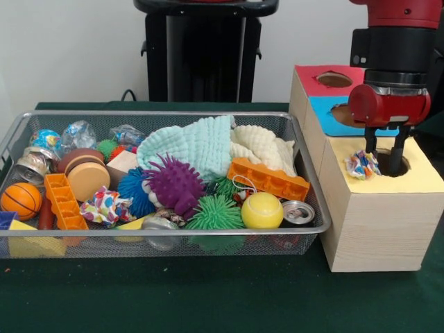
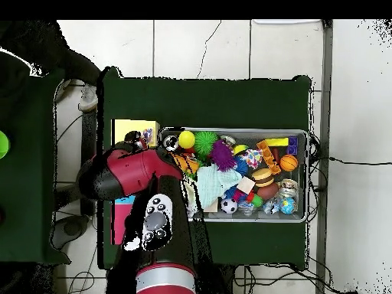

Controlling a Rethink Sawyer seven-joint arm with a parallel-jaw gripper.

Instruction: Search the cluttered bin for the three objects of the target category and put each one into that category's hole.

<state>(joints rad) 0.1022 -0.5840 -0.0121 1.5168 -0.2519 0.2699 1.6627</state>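
- On the yellow top [image 1: 416, 177] of the wooden box [image 1: 378, 232], beside its round hole [image 1: 392, 163]: one crumpled wad of multicoloured paper [image 1: 362, 164], lying just left of the hole in the front view, not inside it.
- Directly over that hole: the gripper [image 1: 383, 158], two dark fingers spread apart and pointing down, nothing between them; the left finger stands just beside the wad, the right finger reaches down at the hole's edge. Whether finger and wad touch cannot be told.
- Along the same box, behind the yellow section: a blue section [image 1: 326, 111] with its own hole, partly hidden by the red gripper body, then a red section [image 1: 312, 76] with a hole at the far end.
- In the wire-mesh bin [image 1: 166, 232], touching the box's left side: a second multicoloured paper wad [image 1: 104, 206] near the front edge, left of centre, beside an orange block [image 1: 62, 201].
- At the bin's front edge, right part: a yellow ball [image 1: 262, 210], a green spiky ball [image 1: 215, 214], a crushed can [image 1: 298, 211].
- At the bin's centre: a purple spiky ball [image 1: 173, 184], a blue spiky ball [image 1: 132, 191], a pale green cloth [image 1: 194, 142] and a cream cloth [image 1: 260, 142] heaped toward the back edge, with a long orange brick [image 1: 267, 178] resting against them.
- At the bin's left end: a small basketball [image 1: 21, 200], a toy burger [image 1: 84, 173], clear wrapped items [image 1: 76, 133] toward the back corner.
- In the overhead view: the red arm [image 2: 126, 172] covers most of the box, leaving its yellow end [image 2: 134, 130] exposed next to the bin [image 2: 308, 176].
- Beneath everything: a dark green table cover [image 1: 208, 298].
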